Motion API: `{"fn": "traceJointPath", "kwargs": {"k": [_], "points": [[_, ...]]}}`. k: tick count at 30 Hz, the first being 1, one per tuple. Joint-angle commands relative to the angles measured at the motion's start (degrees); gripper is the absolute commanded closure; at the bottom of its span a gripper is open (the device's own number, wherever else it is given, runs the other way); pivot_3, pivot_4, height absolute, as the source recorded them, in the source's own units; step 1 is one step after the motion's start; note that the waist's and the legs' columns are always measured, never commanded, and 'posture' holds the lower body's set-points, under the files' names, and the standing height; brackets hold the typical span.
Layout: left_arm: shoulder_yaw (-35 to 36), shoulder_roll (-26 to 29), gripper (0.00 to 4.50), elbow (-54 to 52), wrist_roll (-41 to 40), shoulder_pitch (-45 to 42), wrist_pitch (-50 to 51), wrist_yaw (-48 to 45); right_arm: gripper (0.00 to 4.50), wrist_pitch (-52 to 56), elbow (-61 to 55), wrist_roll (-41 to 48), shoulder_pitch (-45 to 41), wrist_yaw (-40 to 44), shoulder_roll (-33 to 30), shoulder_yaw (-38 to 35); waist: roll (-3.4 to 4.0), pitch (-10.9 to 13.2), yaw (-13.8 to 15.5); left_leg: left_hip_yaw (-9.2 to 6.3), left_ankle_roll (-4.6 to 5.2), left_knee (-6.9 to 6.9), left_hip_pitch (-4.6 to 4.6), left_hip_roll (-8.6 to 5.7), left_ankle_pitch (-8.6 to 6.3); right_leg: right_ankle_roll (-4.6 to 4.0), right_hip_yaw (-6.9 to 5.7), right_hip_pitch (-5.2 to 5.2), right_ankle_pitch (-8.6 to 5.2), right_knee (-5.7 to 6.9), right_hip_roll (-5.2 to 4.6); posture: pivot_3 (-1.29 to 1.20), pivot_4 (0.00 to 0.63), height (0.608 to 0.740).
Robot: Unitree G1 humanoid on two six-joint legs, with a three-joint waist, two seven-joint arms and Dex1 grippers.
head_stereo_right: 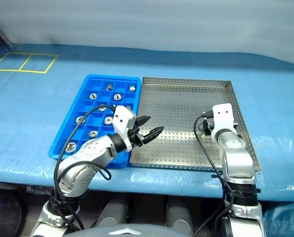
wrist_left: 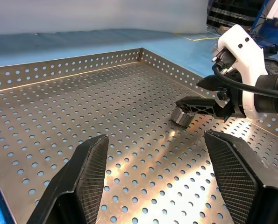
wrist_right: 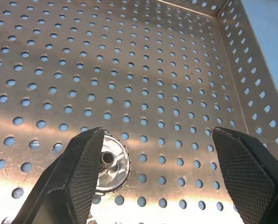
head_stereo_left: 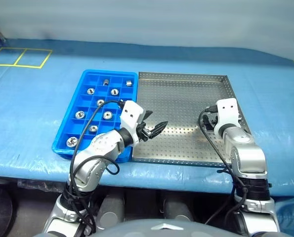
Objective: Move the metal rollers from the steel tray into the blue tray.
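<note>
Steel tray: square, perforated floor, low rim, set flat, touching right side of blue tray. 1 metal roller seen on steel floor near right rim, lying flat, central hole facing up. Blue tray: gridded compartments, shiny rollers seated singly in about 10 cells, some upright, some on side.

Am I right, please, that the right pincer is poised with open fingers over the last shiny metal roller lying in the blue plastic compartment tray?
Not quite: that shiny metal roller lies on the perforated steel tray, as the right wrist view shows. The right pincer is indeed open over it.
</note>
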Motion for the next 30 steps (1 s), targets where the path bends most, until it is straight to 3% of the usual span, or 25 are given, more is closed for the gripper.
{"fn": "traceJointPath", "kwargs": {"k": [1, 12, 16, 20, 30], "points": [[0.34, -0.1, 0.94, -1.21, 0.11, 0.48, -0.59, -0.26, 0.62, -0.05, -1.46, 1.0, -0.68, -0.39, 0.67, -1.63, 0.01, -0.01, -0.05, 0.0, 0.0, 0.01, 0.0, -0.01, 0.0, 0.01, 0.01, 0.0, 0.0, 0.0, 0.0, 0.16, 0.15, 0.74], [0.32, -0.14, 0.94, -0.91, 0.81, 0.81, -0.34, -0.11, 0.62, 2.54, -3.67, 4.75, 0.78, 1.84, 2.59, -0.21, 0.03, -0.02, -0.06, -0.01, 0.0, 0.0, -0.01, -0.03, 0.01, 0.02, 0.04, 0.0, 0.02, 0.0, 0.0, 0.16, 0.15, 0.74], [0.2, -0.14, 0.94, -0.65, 1.19, 0.71, -0.33, -0.15, 1.48, 2.94, -3.72, 5.35, 0.94, 2.24, 2.75, 0.28, 0.03, -0.02, -0.07, 0.01, 0.0, 0.0, -0.01, -0.03, 0.01, 0.02, 0.05, 0.0, 0.02, 0.0, -0.01, 0.16, 0.15, 0.74], [0.33, -0.11, 0.94, -0.42, 1.39, 0.6, -0.38, -0.19, 2.8, 2.79, -3.67, 5.45, 0.74, 2.29, 2.54, 0.6, 0.03, -0.02, -0.06, 0.0, 0.0, 0.0, -0.01, -0.03, 0.01, 0.02, 0.05, 0.0, 0.02, 0.0, 0.0, 0.16, 0.15, 0.74], [3.13, 2.06, 0.94, -3.19, 0.74, 4.19, 0.73, 0.45, 2.81, 0.65, -7.05, 8.15, -1.26, 6.31, 2.61, 2.85, 0.05, -0.03, -0.36, 0.01, 0.0, -0.02, -0.01, -0.03, 0.01, 0.03, 0.06, -0.02, 0.02, 0.01, 0.0, 0.17, 0.15, 0.74]]}}
